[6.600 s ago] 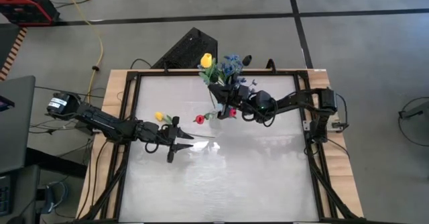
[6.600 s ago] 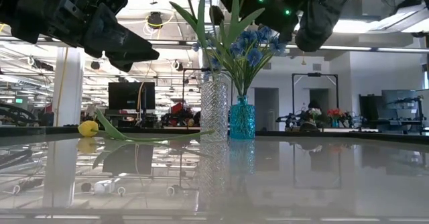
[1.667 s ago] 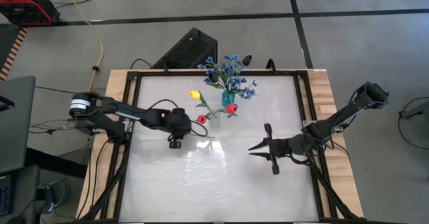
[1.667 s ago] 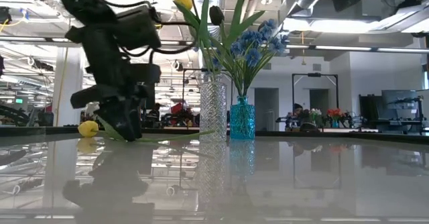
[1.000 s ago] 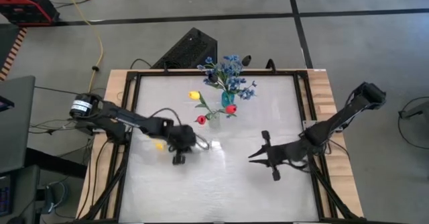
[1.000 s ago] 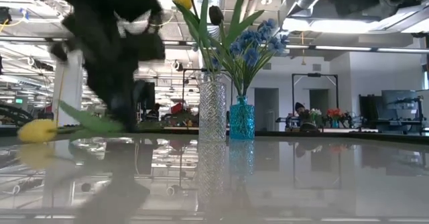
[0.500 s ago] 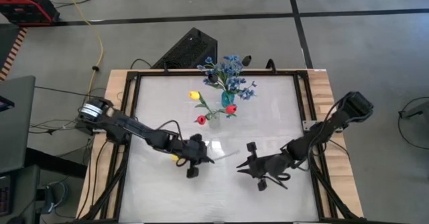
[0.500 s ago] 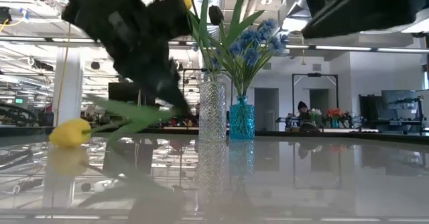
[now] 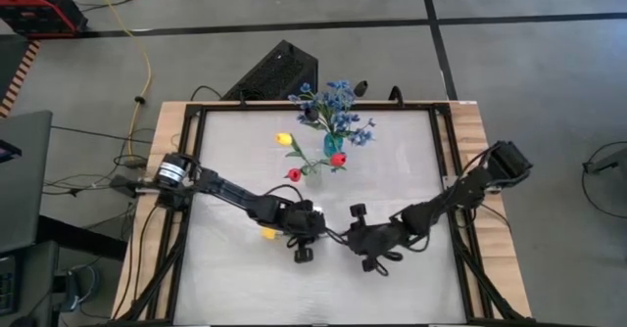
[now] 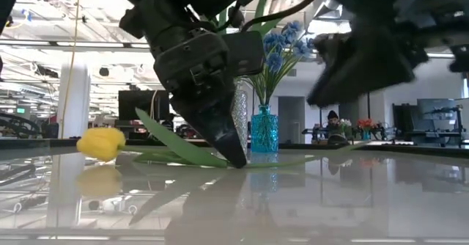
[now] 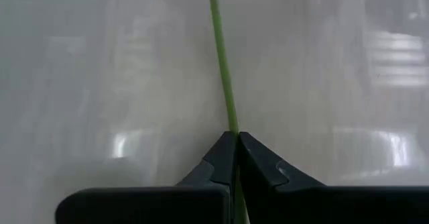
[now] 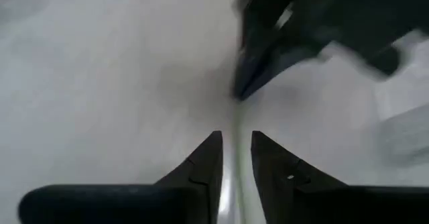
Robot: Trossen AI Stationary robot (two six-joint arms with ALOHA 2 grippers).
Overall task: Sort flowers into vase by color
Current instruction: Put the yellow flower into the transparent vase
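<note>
Glossy white tabletop carries both arms near its centre. Left gripper is clamped on the thin green stem of a yellow tulip, whose bloom lies behind it. Right gripper, fingers slightly parted, hovers above that stem's free end. Translucent blue vase stands well beyond them.

Yellow tulip, translucent blue vase

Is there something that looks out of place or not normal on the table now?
Yes: one yellow tulip lies flat on the white table instead of standing in a vase, its thin green stem pinched by the left gripper.
</note>
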